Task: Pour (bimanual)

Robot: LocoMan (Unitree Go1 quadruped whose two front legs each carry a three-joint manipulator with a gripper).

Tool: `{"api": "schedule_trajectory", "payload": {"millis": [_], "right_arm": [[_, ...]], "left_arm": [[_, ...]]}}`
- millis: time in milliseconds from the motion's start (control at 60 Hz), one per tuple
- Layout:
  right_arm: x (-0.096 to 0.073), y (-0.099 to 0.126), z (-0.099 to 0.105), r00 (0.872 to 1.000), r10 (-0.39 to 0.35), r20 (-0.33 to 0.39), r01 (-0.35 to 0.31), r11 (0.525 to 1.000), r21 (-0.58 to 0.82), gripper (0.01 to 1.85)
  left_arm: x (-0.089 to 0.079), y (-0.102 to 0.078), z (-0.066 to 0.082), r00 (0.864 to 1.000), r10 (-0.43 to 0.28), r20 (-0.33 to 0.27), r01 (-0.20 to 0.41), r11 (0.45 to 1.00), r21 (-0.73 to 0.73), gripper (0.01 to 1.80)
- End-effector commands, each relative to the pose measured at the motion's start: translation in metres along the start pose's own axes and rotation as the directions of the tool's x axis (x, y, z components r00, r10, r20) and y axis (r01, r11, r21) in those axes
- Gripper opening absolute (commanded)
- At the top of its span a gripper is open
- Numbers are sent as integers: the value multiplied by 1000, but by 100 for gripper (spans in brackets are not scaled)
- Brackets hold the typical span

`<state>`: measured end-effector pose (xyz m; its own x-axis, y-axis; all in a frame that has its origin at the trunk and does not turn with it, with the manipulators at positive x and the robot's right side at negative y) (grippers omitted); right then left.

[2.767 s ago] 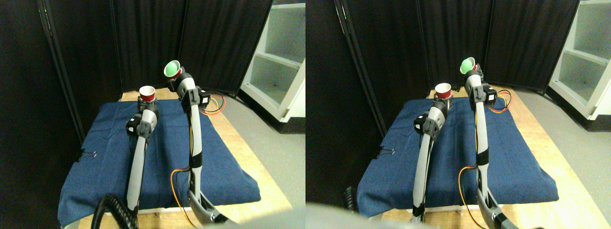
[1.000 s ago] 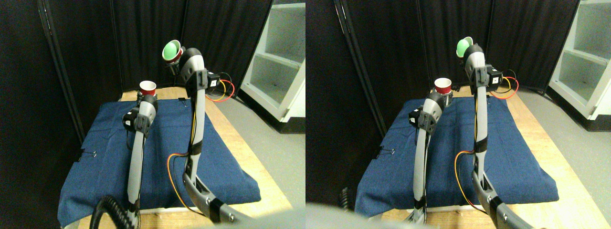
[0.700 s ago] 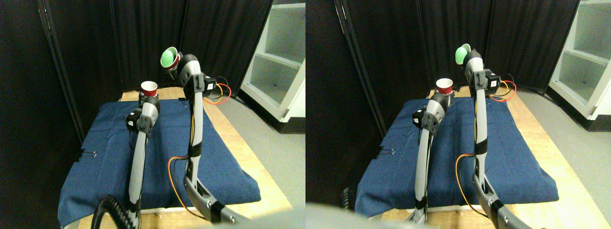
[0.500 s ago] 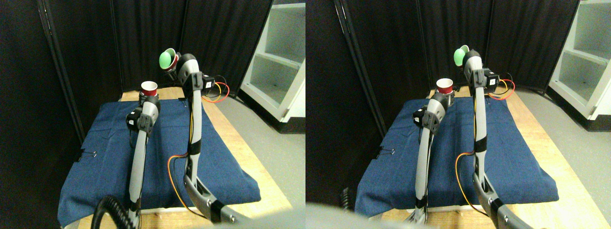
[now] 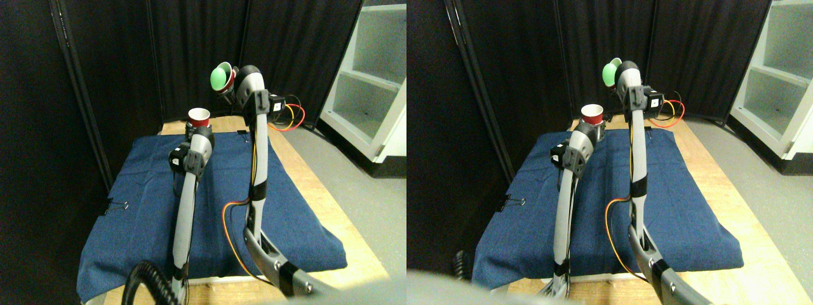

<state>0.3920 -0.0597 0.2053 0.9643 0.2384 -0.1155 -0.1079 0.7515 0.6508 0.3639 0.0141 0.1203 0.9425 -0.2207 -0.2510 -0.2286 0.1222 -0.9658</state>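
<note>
A red paper cup (image 5: 198,117) with a white rim stands upright at the tip of my left manipulator, held by the left gripper (image 5: 194,130) above the far part of the blue cloth (image 5: 140,210). Higher and to its right, my right gripper (image 5: 228,89) holds a second red cup (image 5: 220,76) with a green inside. This cup is tilted, its mouth facing left and toward the camera, above and right of the upright cup. The two cups are apart. What the cups contain is not visible.
The blue cloth covers a wooden table (image 5: 317,197), fastened by a binder clip (image 5: 116,205) at its left edge. Black curtains (image 5: 190,44) close the back and left. A white shelf unit (image 5: 375,76) stands at the right. Red and yellow wires (image 5: 289,117) loop beside the right arm.
The right arm has risen and swung left, and the green-lined cup has tipped further to the left, nearer over the upright cup. The left arm and its cup have barely moved.
</note>
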Motion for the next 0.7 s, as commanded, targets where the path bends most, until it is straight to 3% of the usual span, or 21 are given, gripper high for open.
{"api": "schedule_trajectory", "payload": {"millis": [17, 283, 350, 700], "right_arm": [[1, 4, 2, 1000, 29, -5, -29, 999, -22, 33], [-3, 12, 2, 996, 56, -62, -68, 978, -197, 33], [-3, 14, 3, 994, 79, -82, -94, 975, -201, 33], [-6, 16, 1, 995, 54, -80, -69, 978, -197, 33]], "left_arm": [[2, -6, 1, 999, -32, -11, 32, 999, -13, 33], [0, -4, -3, 1000, -24, -13, 23, 1000, -20, 33], [-1, -4, -3, 1000, -25, -13, 25, 1000, -7, 33], [-1, -2, -5, 1000, -17, -23, 17, 1000, -23, 33]]}}
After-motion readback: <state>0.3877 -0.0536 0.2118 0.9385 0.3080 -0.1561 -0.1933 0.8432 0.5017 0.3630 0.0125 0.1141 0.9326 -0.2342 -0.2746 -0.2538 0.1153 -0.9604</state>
